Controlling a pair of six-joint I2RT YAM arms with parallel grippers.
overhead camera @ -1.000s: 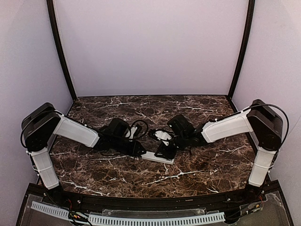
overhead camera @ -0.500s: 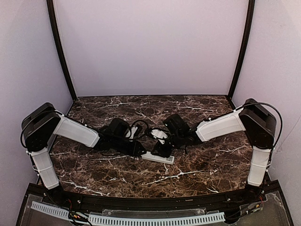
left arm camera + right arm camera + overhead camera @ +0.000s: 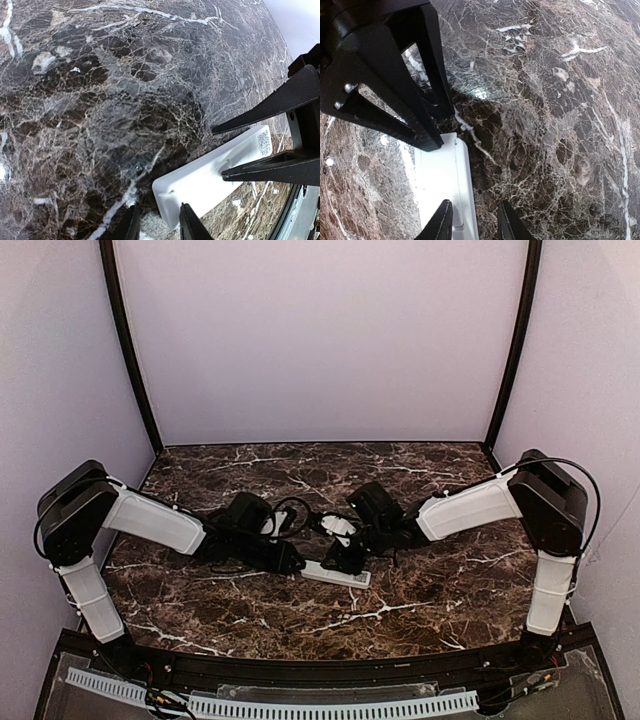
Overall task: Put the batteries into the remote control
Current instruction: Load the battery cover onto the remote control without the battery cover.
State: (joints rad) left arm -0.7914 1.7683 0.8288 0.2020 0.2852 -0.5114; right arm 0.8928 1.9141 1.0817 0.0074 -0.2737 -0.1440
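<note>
The remote control is a slim white bar lying flat on the marble table, back side up with a small code label. My left gripper is open at its left end. In the left wrist view one finger hangs over the remote's corner, the other over bare marble. My right gripper is open over the remote's middle. In the right wrist view it straddles the long edge of the remote. The batteries are out of view.
The two grippers stand close, tips facing each other over the remote. The left arm's fingers fill the upper left of the right wrist view; the right arm's fingers cross the right side of the left wrist view. Black frame posts flank the back wall.
The right arm has swung left and brought its gripper down over the remote. The left arm has drawn back slightly to the left. The remote has stayed in place.
</note>
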